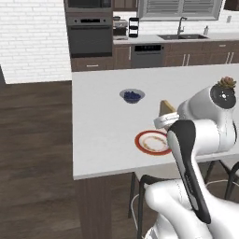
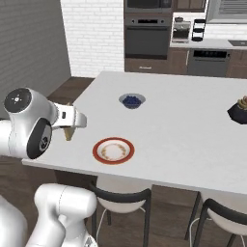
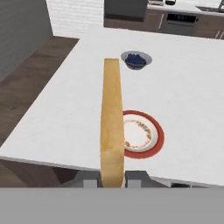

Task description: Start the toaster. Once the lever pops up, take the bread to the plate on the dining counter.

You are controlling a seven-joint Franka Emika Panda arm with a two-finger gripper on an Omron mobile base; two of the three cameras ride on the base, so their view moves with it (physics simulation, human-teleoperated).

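- Pincer clamps the bread edge-on, held above the surface.
- Plate lies just beside it, berry bowl farther off.

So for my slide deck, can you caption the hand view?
Pincer holding the bread edge-on above the dining counter, beside the plate.

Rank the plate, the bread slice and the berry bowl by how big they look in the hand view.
1. The bread, held edge-on close to the camera, so nearness inflates it.
2. The plate.
3. The bowl of berries, farthest away.
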